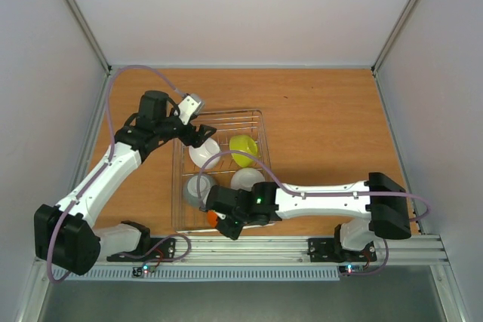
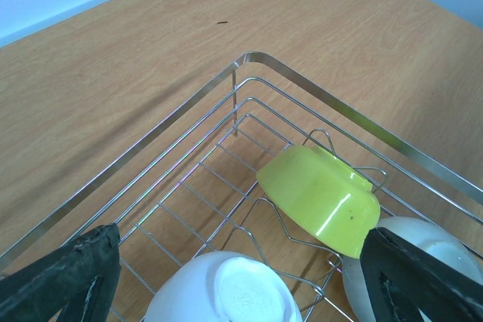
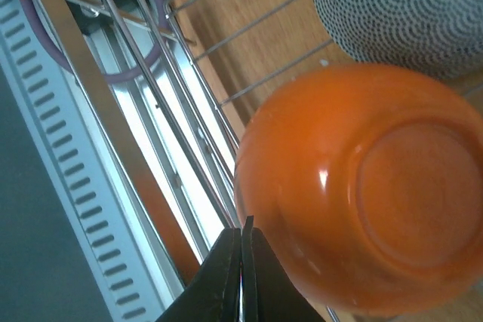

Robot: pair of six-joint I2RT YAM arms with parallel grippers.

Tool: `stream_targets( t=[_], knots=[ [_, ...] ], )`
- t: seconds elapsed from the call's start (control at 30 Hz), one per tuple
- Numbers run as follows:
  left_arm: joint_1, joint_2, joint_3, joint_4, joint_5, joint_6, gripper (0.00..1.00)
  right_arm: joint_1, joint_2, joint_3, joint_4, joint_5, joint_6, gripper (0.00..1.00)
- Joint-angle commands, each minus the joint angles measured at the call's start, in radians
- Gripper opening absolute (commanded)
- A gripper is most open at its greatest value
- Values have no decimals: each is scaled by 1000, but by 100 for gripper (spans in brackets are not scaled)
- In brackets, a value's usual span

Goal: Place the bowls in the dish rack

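orange glossy round bowl [image 3: 362,186] base-up in the silver wire dish rack [image 2: 249,55], by the counter's near edge: seemingly the last step. right gripper [image 3: 243,225] pinched shut beside it, holding nothing visible; left gripper [image 2: 241,262] spread open above a white bowl [image 2: 226,292]. next: withdraw without nudging the dotted grey bowl [image 3: 392,13].

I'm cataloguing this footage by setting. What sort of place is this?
Probably a robotics test cell, not a kitchen: plain white panels enclose a wooden table, two robot arms sit on a metal rail, and a dish rack of bowls is the only kitchenware.
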Motion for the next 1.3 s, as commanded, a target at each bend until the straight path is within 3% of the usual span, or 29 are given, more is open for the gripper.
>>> stream_targets(
  t=[0.0, 0.47, 0.83, 1.27],
  knots=[
    [7, -3, 23, 19, 10, 13, 87, 18, 52, 36, 34, -44, -5, 1],
    [8, -18, 18, 24, 9, 13, 87, 8, 85, 74, -42, 202, 32, 1],
    [8, -21, 17, 23, 9, 13, 87, -27, 101, 82, -55, 227, 42, 1],
    [8, -21, 14, 23, 8, 13, 87, -38, 70, 20, -26, 147, 70, 1]
  ],
)
